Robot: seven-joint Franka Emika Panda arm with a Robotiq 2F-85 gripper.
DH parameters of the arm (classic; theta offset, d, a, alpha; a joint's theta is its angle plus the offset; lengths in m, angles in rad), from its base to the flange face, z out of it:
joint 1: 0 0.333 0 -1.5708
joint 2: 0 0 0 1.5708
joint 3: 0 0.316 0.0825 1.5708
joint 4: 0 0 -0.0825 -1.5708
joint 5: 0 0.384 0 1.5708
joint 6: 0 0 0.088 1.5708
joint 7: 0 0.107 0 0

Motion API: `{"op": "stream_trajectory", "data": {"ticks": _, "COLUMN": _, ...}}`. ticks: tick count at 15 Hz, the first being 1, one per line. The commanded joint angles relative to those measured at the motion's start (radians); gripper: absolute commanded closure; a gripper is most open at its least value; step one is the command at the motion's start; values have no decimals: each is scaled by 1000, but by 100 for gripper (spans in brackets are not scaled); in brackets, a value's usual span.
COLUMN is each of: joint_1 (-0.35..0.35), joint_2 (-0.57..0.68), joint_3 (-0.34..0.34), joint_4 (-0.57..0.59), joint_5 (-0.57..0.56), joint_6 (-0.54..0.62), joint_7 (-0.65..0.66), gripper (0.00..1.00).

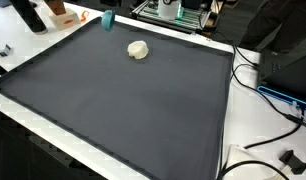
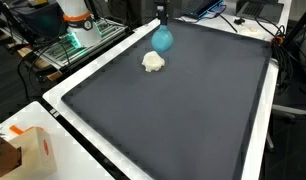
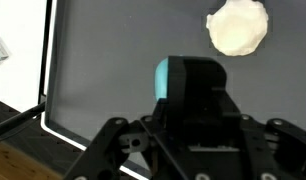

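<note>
A white table (image 1: pixel 228 150) carries a large dark grey mat (image 1: pixel 123 110) that covers nearly all of its top. Black cables (image 1: pixel 261 95) trail along one side edge, and a brown-and-white box (image 2: pixel 25 152) sits at a table corner in an exterior view.

The gripper (image 3: pixel 198 95) hangs over the far end of the mat, close to one of its corners. In the wrist view that corner and the table's white rim lie just to the left of it. Its fingers are drawn together at the centre and pinch a small teal rounded object (image 3: pixel 169 80). Only one side of that object shows past the black finger block.

In an exterior view the teal rounded object (image 2: pixel 163 39) sits beneath the thin black fingertips (image 2: pixel 162 14), right at the mat's far edge. It is held clear of the mat.

A pale cream lump (image 2: pixel 153 62) lies on the mat near it, a little further in from that edge and apart from the teal piece. The lump shows in both exterior views and at the upper right of the wrist view.
</note>
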State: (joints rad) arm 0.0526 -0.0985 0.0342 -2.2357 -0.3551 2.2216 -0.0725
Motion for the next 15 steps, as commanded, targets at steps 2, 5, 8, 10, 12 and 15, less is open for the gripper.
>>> {"op": "stream_trajectory", "data": {"ticks": 2, "joint_1": -6, "joint_2": -66, "joint_3": -26, "joint_4": -51, "joint_5": 161, "joint_6": 21, "joint_7": -139, "gripper": 75}}
{"op": "stream_trajectory", "data": {"ticks": 5, "joint_1": -4, "joint_2": -87, "joint_3": -51, "joint_4": -70, "joint_5": 274, "joint_6": 34, "joint_7": -252, "gripper": 75}}
{"op": "stream_trajectory", "data": {"ticks": 8, "joint_1": -1, "joint_2": -107, "joint_3": -93, "joint_4": -94, "joint_5": 432, "joint_6": 63, "joint_7": -415, "gripper": 75}}
{"op": "stream_trajectory", "data": {"ticks": 10, "joint_1": 1, "joint_2": -116, "joint_3": -127, "joint_4": -110, "joint_5": 549, "joint_6": 60, "joint_7": -524, "gripper": 75}}
{"op": "stream_trajectory", "data": {"ticks": 12, "joint_1": 0, "joint_2": -121, "joint_3": -159, "joint_4": -120, "joint_5": 655, "joint_6": 46, "joint_7": -621, "gripper": 75}}
{"op": "stream_trajectory", "data": {"ticks": 15, "joint_1": -1, "joint_2": -125, "joint_3": -204, "joint_4": -146, "joint_5": 823, "joint_6": 47, "joint_7": -798, "gripper": 75}}
